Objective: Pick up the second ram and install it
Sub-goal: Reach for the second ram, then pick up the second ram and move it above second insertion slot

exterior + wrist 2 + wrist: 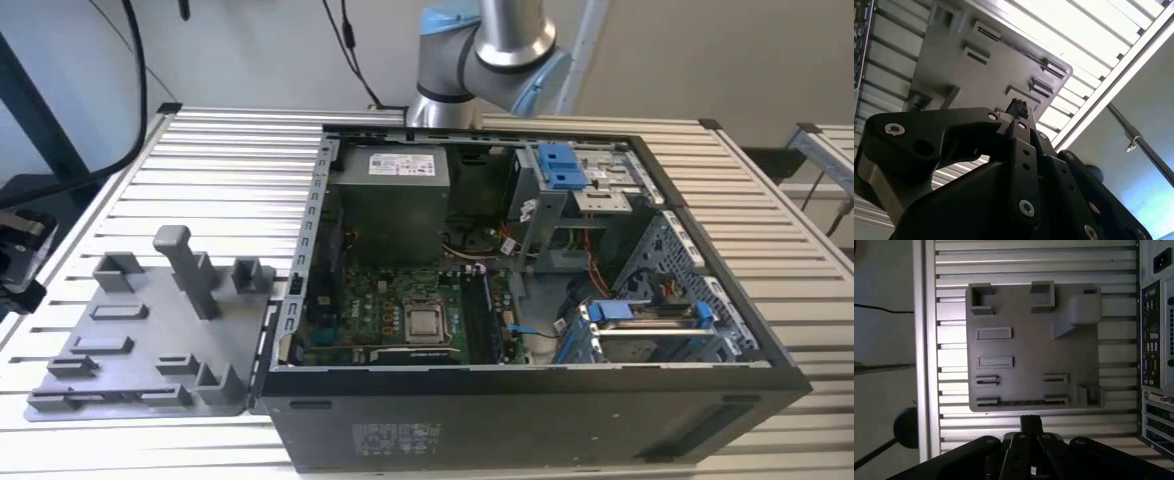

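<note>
Fingers [1029,421] closed, second ram [1021,402] edge-on, lengthwise along grey tray [1029,340] edge

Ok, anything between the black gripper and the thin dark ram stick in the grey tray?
Nothing visible. The black gripper hangs by the edge of the grey plastic tray where the thin dark ram stick sits edge-on.

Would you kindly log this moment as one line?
gripper: shut, near grey tray | second ram: apparently the thin strip in tray slot, ungrasped | computer case: open

tray blocks [190,268] upright, case [534,425] top open
</note>
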Tool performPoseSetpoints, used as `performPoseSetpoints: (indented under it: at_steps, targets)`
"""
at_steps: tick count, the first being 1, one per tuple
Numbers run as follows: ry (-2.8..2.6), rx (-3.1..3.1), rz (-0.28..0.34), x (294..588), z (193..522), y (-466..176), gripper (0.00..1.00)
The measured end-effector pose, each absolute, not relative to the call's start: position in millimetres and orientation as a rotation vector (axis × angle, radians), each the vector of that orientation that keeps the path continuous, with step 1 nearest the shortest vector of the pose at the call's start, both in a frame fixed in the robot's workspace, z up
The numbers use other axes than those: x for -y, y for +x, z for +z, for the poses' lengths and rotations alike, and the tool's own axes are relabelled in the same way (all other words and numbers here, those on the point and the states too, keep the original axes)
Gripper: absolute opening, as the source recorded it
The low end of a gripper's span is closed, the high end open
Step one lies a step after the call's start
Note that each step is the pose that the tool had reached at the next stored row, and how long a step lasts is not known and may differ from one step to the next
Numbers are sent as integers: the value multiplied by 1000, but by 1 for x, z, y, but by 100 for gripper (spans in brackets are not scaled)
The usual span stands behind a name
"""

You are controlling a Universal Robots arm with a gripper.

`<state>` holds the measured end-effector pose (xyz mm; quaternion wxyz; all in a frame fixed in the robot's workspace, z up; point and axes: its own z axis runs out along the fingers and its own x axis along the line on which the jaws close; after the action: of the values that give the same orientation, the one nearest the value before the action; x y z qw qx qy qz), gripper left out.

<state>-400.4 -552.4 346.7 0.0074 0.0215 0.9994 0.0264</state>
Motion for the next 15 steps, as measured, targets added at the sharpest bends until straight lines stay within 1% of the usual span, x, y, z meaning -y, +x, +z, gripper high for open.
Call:
performPoseSetpoints:
  at_steps: [3,15]
  targets:
    - [67,-3125,82,558,346,-400,11]
    - [58,-3125,83,558,346,-400,11]
